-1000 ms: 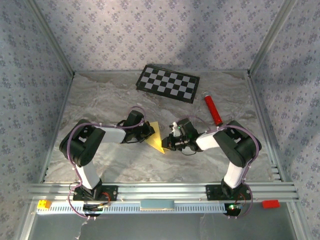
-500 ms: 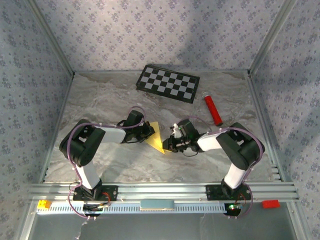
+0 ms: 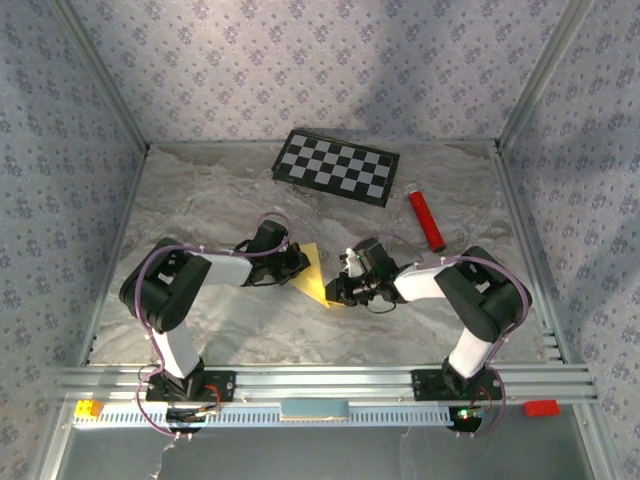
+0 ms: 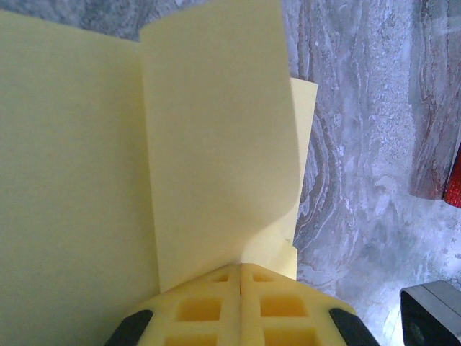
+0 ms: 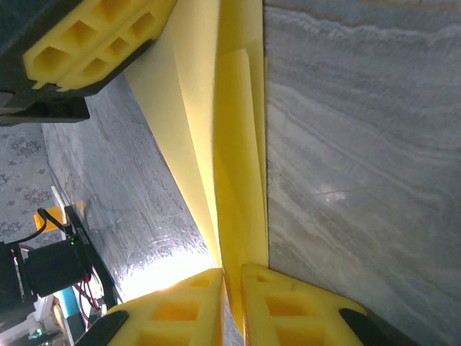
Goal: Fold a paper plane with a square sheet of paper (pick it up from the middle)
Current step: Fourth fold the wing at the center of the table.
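The square sheet of paper (image 3: pixel 313 274) is pale yellow and folded into a pointed, layered shape, held just above the table's middle between both grippers. My left gripper (image 3: pixel 300 265) is shut on its left edge. In the left wrist view the pads (image 4: pixel 209 310) meet on the paper (image 4: pixel 216 144), which rises as overlapping flaps. My right gripper (image 3: pixel 336 290) pinches the paper's lower right tip. In the right wrist view the folded layers (image 5: pixel 234 144) run down between its pads (image 5: pixel 288 310), which stand a narrow slit apart. The left gripper's fingers (image 5: pixel 94 43) show at the top left.
A black-and-white checkerboard panel (image 3: pixel 336 166) lies at the back. A red tube (image 3: pixel 425 220) lies right of centre, behind the right arm. A red block (image 3: pixel 541 407) and a yellow block (image 3: pixel 88 408) sit on the front rail. Patterned walls enclose the table.
The right arm's elbow has swung slightly outward and its gripper has edged a little toward the front. The left arm and the paper have stayed put.
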Available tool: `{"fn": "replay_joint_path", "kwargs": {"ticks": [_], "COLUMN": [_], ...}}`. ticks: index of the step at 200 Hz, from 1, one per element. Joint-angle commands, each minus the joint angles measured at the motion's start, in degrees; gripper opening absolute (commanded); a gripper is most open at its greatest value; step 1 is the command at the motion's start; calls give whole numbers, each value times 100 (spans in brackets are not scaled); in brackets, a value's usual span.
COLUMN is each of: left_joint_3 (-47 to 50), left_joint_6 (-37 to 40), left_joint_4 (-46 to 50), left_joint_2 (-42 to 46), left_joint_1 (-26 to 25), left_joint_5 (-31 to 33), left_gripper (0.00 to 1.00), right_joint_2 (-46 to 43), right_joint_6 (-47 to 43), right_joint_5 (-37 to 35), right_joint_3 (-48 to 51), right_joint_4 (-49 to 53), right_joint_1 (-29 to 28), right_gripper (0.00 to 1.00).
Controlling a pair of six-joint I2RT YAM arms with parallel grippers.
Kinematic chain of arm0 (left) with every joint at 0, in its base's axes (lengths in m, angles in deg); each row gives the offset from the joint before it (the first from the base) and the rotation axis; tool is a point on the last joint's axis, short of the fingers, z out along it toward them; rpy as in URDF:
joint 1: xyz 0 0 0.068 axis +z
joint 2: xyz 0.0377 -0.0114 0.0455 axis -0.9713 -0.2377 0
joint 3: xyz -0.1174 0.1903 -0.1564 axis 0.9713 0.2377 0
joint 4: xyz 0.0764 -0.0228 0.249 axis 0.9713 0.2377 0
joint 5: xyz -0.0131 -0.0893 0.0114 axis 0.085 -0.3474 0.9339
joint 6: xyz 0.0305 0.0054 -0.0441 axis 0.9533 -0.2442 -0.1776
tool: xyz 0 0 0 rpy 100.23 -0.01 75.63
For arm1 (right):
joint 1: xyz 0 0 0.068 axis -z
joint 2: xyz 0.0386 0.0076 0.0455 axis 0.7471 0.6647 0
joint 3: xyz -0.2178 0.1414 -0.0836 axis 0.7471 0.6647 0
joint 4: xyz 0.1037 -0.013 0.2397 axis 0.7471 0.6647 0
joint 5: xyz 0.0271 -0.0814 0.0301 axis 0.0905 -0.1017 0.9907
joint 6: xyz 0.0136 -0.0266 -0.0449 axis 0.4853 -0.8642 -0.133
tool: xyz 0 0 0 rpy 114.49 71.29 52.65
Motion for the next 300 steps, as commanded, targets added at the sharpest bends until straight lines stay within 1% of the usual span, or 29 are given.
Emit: {"fn": "replay_joint_path", "kwargs": {"ticks": [1, 18, 36, 58, 70, 87, 123, 148, 186, 209, 239, 258, 287, 300], "left_joint_3": [-41, -22, -19, -10, -9, -10, 7, 9, 8, 13, 21, 19, 48, 50], "left_joint_6": [76, 76, 67, 49, 51, 48, 40, 38, 32, 32, 32, 38, 49, 49], "left_joint_4": [221, 218, 206, 188, 189, 200, 201, 191, 190, 184, 185, 201, 215, 213], "left_joint_2": [-141, -128, -123, -127, -144, -137, -142, -152, -156, -162, -162, -149, -145, -136], "left_joint_1": [-20, -18, -20, -20, -23, -20, -22, -25, -27, -31, -28, -32, -35, -35], "left_joint_5": [20, 16, 32, 55, 55, 55, 55, 46, 46, 46, 46, 44, 46, 46], "left_gripper": [3, 3, 3, 3, 3, 3, 3, 3, 3, 3, 3, 3, 2, 2], "right_joint_2": [2, 22, 64, 19, -33, -145, -320, -242, -72, -83, -185, -442, -784, -788], "right_joint_6": [-225, -279, -279, -269, -292, -368, -594, -649, -610, -626, -609, -582, -636, -752], "right_joint_5": [-170, -258, -266, -261, -257, -242, -443, -439, -471, -472, -415, -456, -481, -277], "right_joint_3": [92, 110, 113, 112, 110, 73, 15, -24, -49, -71, -132, -197, -436, -620], "right_joint_4": [1095, 1185, 1186, 1200, 1234, 1351, 1704, 1732, 1747, 1778, 1807, 1871, 2019, 1973], "right_joint_1": [-116, -124, -120, -117, -116, -126, -142, -146, -155, -155, -155, -121, -29, -38], "right_gripper": [16, 14, 9, 7, 8, 14, 17, 17, 11, 9, 10, 13, 15, 15]}}
